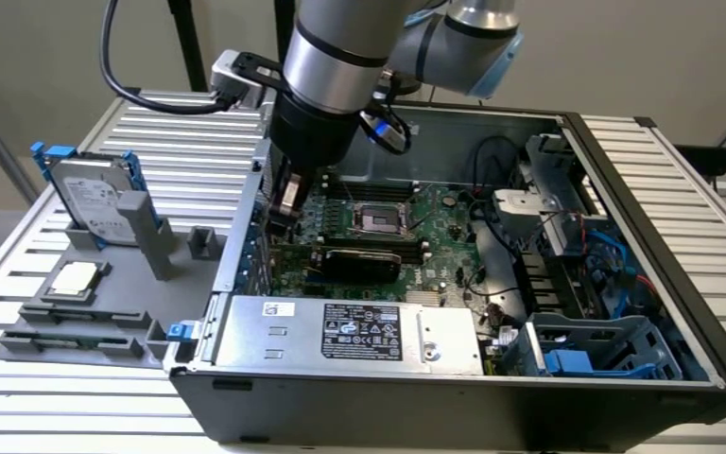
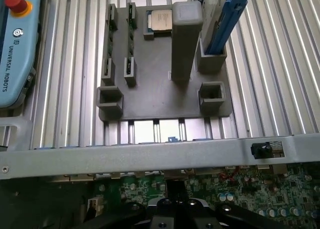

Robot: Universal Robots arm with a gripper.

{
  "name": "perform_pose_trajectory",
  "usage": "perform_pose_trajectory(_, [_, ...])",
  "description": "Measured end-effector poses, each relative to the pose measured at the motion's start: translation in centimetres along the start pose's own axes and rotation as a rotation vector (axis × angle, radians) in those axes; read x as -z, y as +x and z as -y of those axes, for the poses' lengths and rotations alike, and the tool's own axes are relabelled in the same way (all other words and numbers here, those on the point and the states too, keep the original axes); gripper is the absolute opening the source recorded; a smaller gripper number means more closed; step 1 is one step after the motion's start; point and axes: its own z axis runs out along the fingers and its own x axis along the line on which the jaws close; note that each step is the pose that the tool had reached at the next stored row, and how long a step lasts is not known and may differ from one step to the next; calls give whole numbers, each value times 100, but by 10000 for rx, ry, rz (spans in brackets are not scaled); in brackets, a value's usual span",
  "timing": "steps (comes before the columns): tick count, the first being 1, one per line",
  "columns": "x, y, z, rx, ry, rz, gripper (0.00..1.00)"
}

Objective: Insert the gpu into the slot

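Observation:
The gpu [image 1: 358, 262] is a flat black card on the green motherboard [image 1: 445, 260], just below the CPU socket [image 1: 380, 218] inside the open computer case. My gripper [image 1: 285, 210] hangs from the arm close to the case wall on the exterior view's left, slightly above the card and off its end. In the wrist view the gripper [image 2: 175, 193] is over the motherboard, just inside the case rim [image 2: 150, 156]. The blue slot is hidden from view.
A silver-labelled power supply box [image 1: 363, 331] fills the case's near side, with a blue drive cage [image 1: 584, 352] and cables beside it. Outside the case stands a grey fixture [image 2: 160, 96] with a CPU chip [image 1: 76, 277] and a hard drive [image 1: 92, 199]. A teach pendant [image 2: 15, 49] lies nearby.

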Motion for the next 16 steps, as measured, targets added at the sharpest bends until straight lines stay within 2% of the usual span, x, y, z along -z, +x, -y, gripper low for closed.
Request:
perform_pose_trajectory(5, [6,-8,-6,-93,-30,28,11])
perform_pose_trajectory(11, [13,-10,-15,-203,-108,50,11])
perform_pose_trajectory(16, [13,-13,-15,-307,-135,47,11])
